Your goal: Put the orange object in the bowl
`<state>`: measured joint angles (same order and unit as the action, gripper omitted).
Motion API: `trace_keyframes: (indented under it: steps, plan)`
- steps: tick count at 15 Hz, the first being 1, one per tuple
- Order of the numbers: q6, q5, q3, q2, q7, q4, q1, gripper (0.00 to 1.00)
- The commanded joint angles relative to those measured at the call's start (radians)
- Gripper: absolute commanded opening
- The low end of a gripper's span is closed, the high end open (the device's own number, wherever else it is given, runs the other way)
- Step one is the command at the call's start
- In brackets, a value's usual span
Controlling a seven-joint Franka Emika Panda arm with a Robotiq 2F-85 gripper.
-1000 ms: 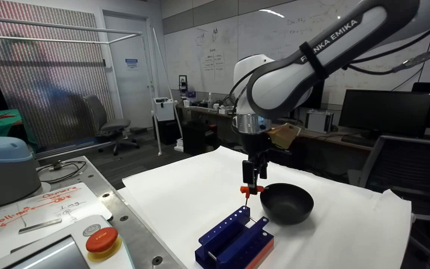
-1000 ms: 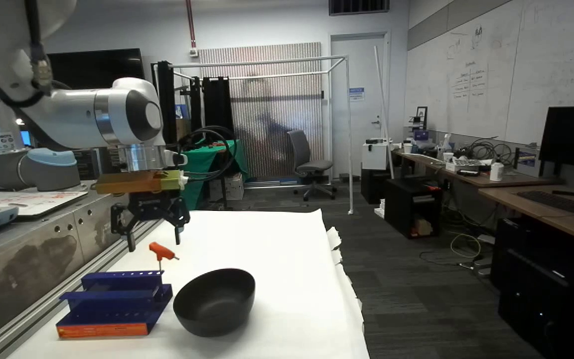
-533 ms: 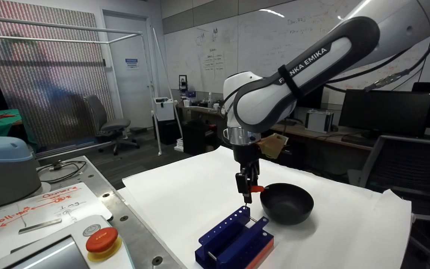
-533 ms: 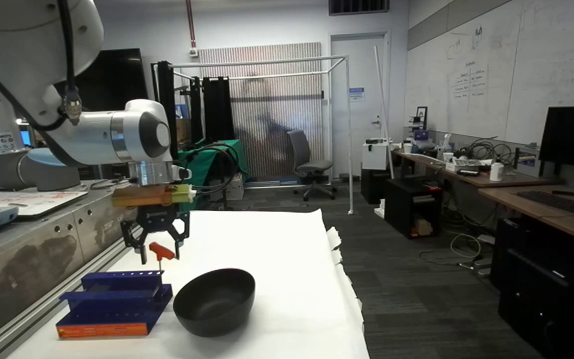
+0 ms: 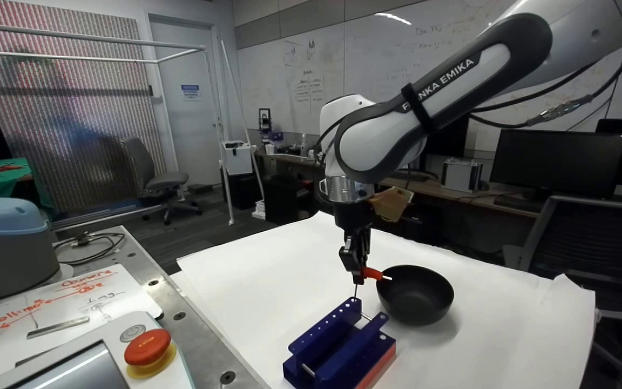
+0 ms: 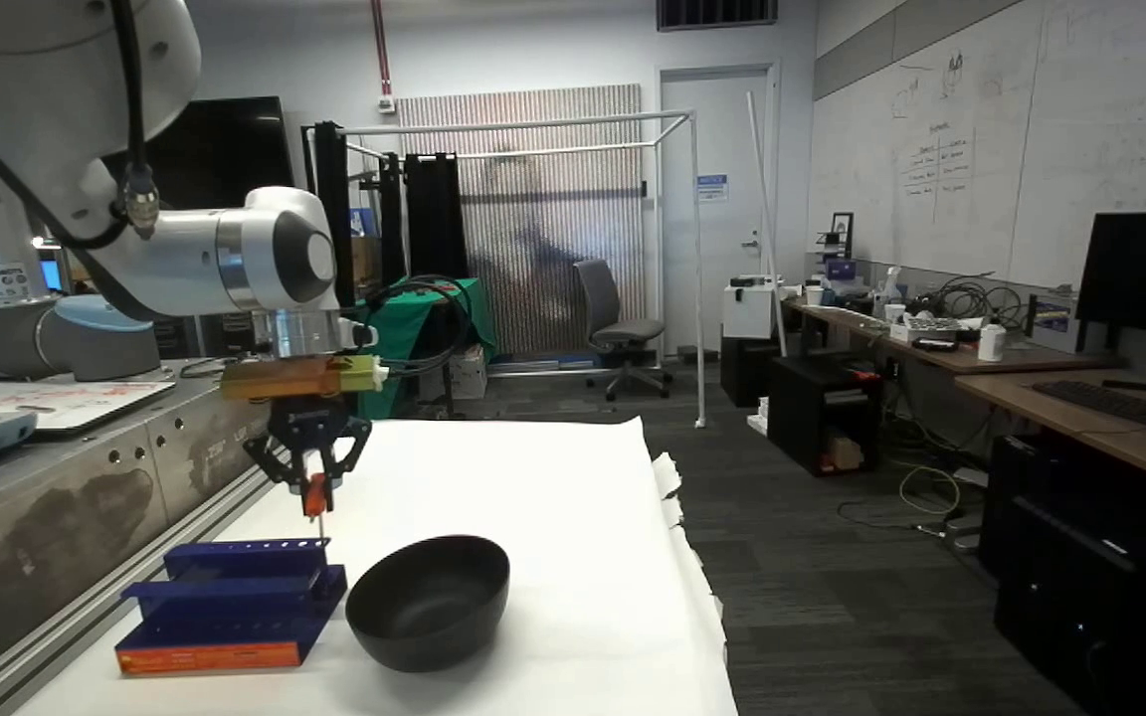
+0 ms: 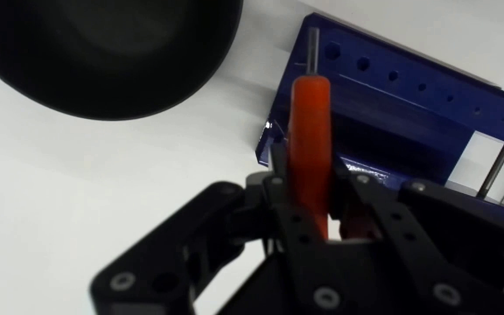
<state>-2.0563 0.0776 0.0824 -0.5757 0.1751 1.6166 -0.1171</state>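
The orange object (image 7: 309, 113), a T-handled key with a thin metal shaft, is pinched between the fingers of my gripper (image 7: 309, 164). Both exterior views show the gripper (image 6: 317, 500) upright above a corner of the blue rack, with the orange handle (image 5: 373, 274) poking out from the fingers toward the bowl. Its shaft (image 6: 322, 527) points down and meets the rack's corner; whether the tip sits in a hole I cannot tell. The matte-black bowl (image 5: 414, 294) stands beside the rack, and its rim fills the upper left of the wrist view.
The blue slotted rack (image 6: 235, 602) with an orange front strip lies close to the bowl, directly under the gripper. White paper (image 5: 268, 265) covers the table. A metal bench (image 5: 203, 346) with a red stop button (image 5: 147, 346) runs along one side.
My gripper came down over the orange object, closed on it and rose a little. The handle has turned between the fingers. The rack has shifted very slightly; the bowl has not moved.
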Motion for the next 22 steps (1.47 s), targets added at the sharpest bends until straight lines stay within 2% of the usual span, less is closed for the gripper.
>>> trace_keyframes:
  steps: [1, 4, 6, 9, 12, 14, 20, 21, 22]
  plan:
    - [0.014, 0.022, 0.0, 0.165, -0.056, 0.116, -0.015, 0.11]
    - [0.005, 0.013, -0.002, 0.295, -0.127, 0.2, -0.018, 0.12]
    - [0.006, 0.053, -0.021, 0.356, -0.232, 0.234, -0.029, 0.11]
    - [0.027, 0.197, -0.048, 0.371, -0.396, 0.254, -0.035, 0.12]
    - [0.095, 0.303, -0.073, 0.305, -0.524, 0.229, -0.028, 0.12]
    - [0.171, 0.332, -0.089, 0.247, -0.583, 0.202, -0.031, 0.12]
    - [0.33, 0.261, -0.09, 0.063, -0.511, 0.103, -0.019, 0.14]
    - [0.34, 0.244, -0.087, 0.043, -0.499, 0.085, -0.017, 0.28]
    - [0.343, 0.23, -0.083, 0.029, -0.481, 0.071, -0.014, 0.47]
